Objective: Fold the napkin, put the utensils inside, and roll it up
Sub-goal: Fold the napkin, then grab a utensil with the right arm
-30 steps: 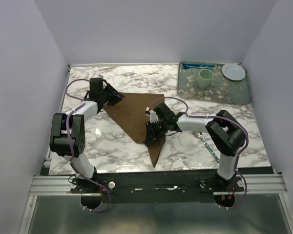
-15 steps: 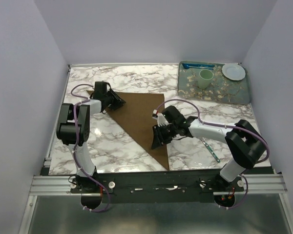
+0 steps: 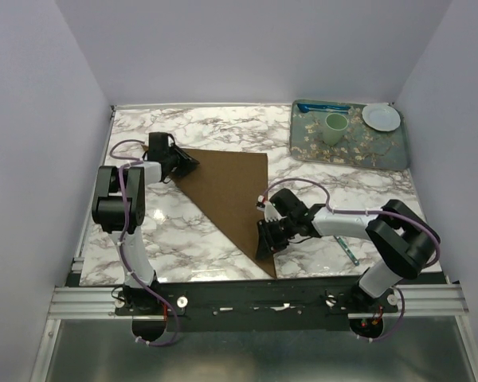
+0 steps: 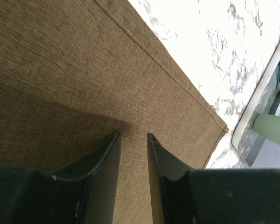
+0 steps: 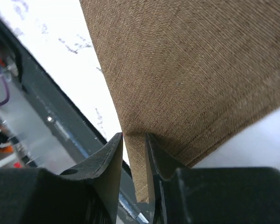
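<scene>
Hiding one end of the single spoon (image 3: 349, 250), the right arm leaves only a thin handle stretch showing on the table (image 3: 183, 231), well off to the outer side of the right gripper (image 3: 264, 243) and untouched by either pair of jaws; its bowl cannot be made out. From above, both sets of fingertips are too small and dark to read, so the wrist views carry the detail. The one napkin (image 3: 227, 187) lies flat as a brown triangle of coarse woven cloth with a stitched hem. The left gripper (image 3: 187, 165) sits at its far left corner, and the left wrist view shows black tapered fingers (image 4: 102, 163) standing close, the weave running into the narrow gap between them, but the jaws are part open over the cloth. The right gripper's jaws meet the napkin's near edge, where the cloth (image 5: 186, 70) lies beneath the two part-open fingers and is not clamped. Far beyond the right jaws sits one patterned green tray (image 3: 303, 143) carrying one pale green cup (image 3: 335, 127), one white round plate (image 3: 381, 117) and one blue utensil (image 3: 323, 107), cropped to a sliver in the left wrist view.
</scene>
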You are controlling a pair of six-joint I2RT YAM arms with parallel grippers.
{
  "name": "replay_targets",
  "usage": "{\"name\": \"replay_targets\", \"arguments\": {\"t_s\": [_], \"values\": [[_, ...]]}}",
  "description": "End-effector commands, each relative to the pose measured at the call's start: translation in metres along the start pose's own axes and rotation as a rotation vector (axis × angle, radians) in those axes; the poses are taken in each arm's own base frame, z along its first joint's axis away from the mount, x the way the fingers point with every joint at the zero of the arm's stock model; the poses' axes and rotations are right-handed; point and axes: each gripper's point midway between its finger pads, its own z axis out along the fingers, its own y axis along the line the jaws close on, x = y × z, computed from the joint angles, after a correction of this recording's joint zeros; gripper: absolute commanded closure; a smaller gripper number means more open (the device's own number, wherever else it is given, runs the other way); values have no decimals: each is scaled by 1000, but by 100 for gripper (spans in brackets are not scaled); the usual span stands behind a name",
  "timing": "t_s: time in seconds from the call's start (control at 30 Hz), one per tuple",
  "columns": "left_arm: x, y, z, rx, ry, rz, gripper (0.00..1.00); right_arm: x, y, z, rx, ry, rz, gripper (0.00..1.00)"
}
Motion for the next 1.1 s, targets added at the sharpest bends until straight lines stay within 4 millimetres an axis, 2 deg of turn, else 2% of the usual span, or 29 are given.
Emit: {"name": "replay_targets", "arguments": {"t_s": [0.0, 0.03, 0.07, 0.13, 0.17, 0.23, 0.27, 0.3, 0.33, 0.37, 0.4, 0.43, 0.47, 0.5, 0.53, 0.57, 0.6, 0.63, 0.67, 0.7, 0.73, 0.8, 0.83, 0.87, 0.9, 0.93, 0.97, 1.0, 1.07], "values": [[-23, 12, 4, -47, -48, -8, 62, -20, -13, -17, 142, -95, -34, 66], [-22, 9, 3, -46, -37, -2, 62, -24, -12, -24, 165, -111, -34, 66], [-24, 3, 1, -33, -34, 10, 61, -36, -4, -37, 170, -167, -33, 63], [-27, -23, -10, 33, -31, 25, 56, -57, -9, -60, 263, -258, 23, 57], [-22, -39, -16, 65, -29, 45, 54, -68, -13, -77, 292, -326, 99, 37], [-19, -70, -36, 119, -31, 89, 48, -77, -24, -100, 357, -398, 190, 22], [-12, -85, -43, 141, -26, 114, 46, -83, -33, -112, 372, -442, 275, 12], [-12, -98, -52, 165, -39, 130, 46, -87, -34, -124, 373, -484, 328, 9], [-9, -113, -70, 187, -50, 146, 44, -82, -42, -132, 395, -487, 399, 8], [-5, -122, -79, 200, -55, 160, 42, -86, -52, -146, 402, -530, 507, 6], [9, -134, -88, 217, -44, 208, 27, -86, -56, -155, 421, -551, 565, 5], [15, -145, -106, 227, -50, 236, 24, -72, -71, -169, 510, -559, 643, 4], [22, -151, -114, 232, -60, 270, 24, -72, -80, -184, 546, -607, 776, 0], [47, -161, -121, 251, -32, 321, 23, -62, -89, -192, 588, -620, 861, 0], [58, -162, -128, 249, -24, 374, 23, -45, -96, -203, 644, -624, 942, 0], [66, -174, -146, 288, -42, 413, 23, -41, -106, -212, 654, -666, 1060, 0], [80, -172, -150, 298, -27, 440, 23, -30, -113, -215, 676, -678, 1124, 0], [107, -180, -158, 343, 10, 491, 25, -20, -120, -218, 696, -684, 1182, 2], [117, -189, -172, 395, 7, 539, 26, -17, -128, -226, 683, -731, 1279, 6], [128, -190, -176, 409, 23, 574, 27, -4, -136, -221, 689, -715, 1340, 8], [149, -194, -183, 437, 60, 620, 27, -3, -138, -218, 658, -714, 1385, 9], [166, -193, -194, 466, 93, 682, 28, 2, -147, -215, 635, -704, 1492, 12], [174, -192, -199, 478, 107, 699, 29, -4, -151, -216, 624, -718, 1499, 13], [186, -196, -209, 516, 125, 722, 29, -12, -156, -223, 643, -727, 1403, 17], [195, -192, -212, 529, 149, 738, 29, -22, -164, -225, 673, -714, 1299, 19], [202, -192, -217, 560, 175, 747, 30, -46, -166, -240, 682, -753, 1165, 20], [205, -192, -224, 585, 184, 750, 30, -47, -172, -246, 751, -694, 1010, 19], [212, -184, -223, 583, 209, 745, 30, -48, -181, -243, 799, -639, 951, 18], [217, -184, -232, 631, 222, 750, 30, -39, -188, -237, 835, -532, 861, 16]]}}
